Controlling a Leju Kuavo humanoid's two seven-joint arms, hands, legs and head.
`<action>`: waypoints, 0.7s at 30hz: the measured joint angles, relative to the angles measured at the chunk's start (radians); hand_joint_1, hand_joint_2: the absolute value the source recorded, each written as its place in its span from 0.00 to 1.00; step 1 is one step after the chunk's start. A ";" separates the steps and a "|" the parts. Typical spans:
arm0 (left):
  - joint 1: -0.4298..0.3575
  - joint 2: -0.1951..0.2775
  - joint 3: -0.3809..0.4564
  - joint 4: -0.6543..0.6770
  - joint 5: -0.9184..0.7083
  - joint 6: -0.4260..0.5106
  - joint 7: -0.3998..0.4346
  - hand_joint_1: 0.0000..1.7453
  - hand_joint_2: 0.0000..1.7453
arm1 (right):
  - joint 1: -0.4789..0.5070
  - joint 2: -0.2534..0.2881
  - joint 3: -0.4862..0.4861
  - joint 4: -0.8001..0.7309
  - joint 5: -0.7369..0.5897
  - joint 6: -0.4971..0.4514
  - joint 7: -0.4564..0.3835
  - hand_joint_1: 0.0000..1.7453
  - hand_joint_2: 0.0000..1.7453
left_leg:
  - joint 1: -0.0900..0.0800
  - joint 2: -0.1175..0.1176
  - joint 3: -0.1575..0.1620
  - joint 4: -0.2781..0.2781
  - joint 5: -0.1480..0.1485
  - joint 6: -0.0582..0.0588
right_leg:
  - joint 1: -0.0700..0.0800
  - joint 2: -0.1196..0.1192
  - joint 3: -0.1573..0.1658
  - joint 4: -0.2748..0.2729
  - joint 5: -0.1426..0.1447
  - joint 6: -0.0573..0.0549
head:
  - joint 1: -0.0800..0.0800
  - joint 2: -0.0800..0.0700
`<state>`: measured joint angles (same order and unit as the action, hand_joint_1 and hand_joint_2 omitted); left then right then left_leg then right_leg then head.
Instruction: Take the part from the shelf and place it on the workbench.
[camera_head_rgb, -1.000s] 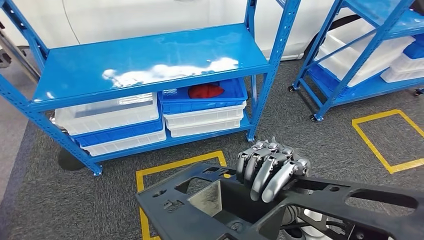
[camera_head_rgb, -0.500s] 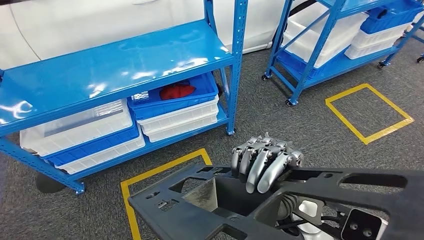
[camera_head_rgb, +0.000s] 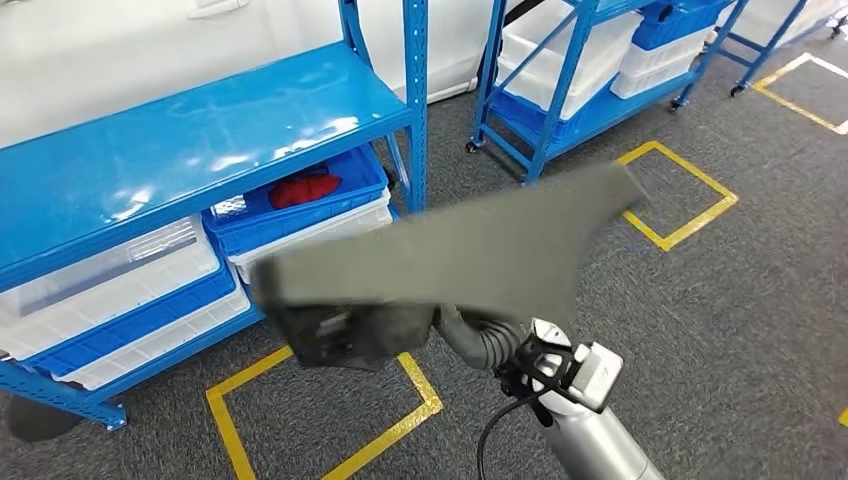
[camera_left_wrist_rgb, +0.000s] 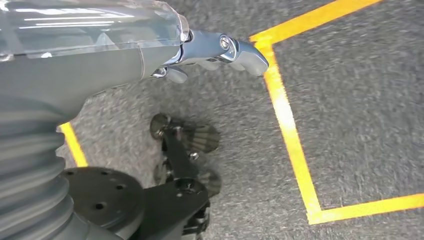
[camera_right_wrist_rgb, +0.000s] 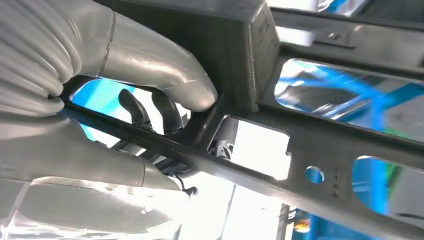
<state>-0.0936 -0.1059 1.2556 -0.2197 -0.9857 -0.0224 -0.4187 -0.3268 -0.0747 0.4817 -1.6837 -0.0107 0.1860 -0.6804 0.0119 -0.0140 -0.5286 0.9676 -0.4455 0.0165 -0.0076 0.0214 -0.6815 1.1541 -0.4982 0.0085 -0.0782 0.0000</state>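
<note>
Two blue shelves (camera_head_rgb: 200, 130), grey carpet (camera_head_rgb: 720, 320); right hand (camera_right_wrist_rgb: 125, 100) fingers clamped on part (camera_head_rgb: 450, 250).

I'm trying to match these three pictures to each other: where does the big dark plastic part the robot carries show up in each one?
Head view: the part is a blurred grey-brown slab across the middle, above the right arm.
Left wrist view: not in it; the left hand hangs over carpet.
Right wrist view: the part runs across the picture, gripped by the right hand.
Shared landmark: the blue shelf.
</note>
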 joint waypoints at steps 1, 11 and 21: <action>0.001 0.002 -0.001 0.000 0.001 -0.006 -0.003 0.00 1.00 | -0.006 0.003 -0.002 0.022 0.008 -0.009 0.005 1.00 1.00 | -0.001 0.014 -0.003 0.001 0.001 0.001 | -0.003 -0.011 -0.034 0.071 -0.032 0.004 | 0.000 0.000; -0.001 0.004 -0.004 0.000 0.003 -0.034 -0.037 0.00 1.00 | -0.049 0.046 -0.013 0.103 0.068 -0.127 0.014 1.00 1.00 | -0.010 0.113 -0.011 0.028 -0.017 -0.032 | 0.004 -0.063 0.077 -0.130 0.059 -0.023 | 0.000 0.000; 0.005 0.010 -0.008 0.000 -0.002 -0.033 -0.034 0.00 1.00 | 0.035 0.028 -0.074 -0.120 0.023 -0.105 -0.008 1.00 1.00 | -0.002 0.002 -0.084 0.204 -0.077 -0.046 | -0.001 0.049 0.071 -0.132 0.073 -0.045 | 0.000 0.000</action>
<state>-0.0881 -0.0960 1.2475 -0.2197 -0.9882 -0.0556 -0.4524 -0.2917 -0.0470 0.4076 -1.8032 0.0125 0.0813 -0.6887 0.0104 -0.0118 -0.6126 1.1721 -0.5226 -0.0290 -0.0083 0.0702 -0.6110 1.0223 -0.4253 -0.0363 -0.0786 0.0000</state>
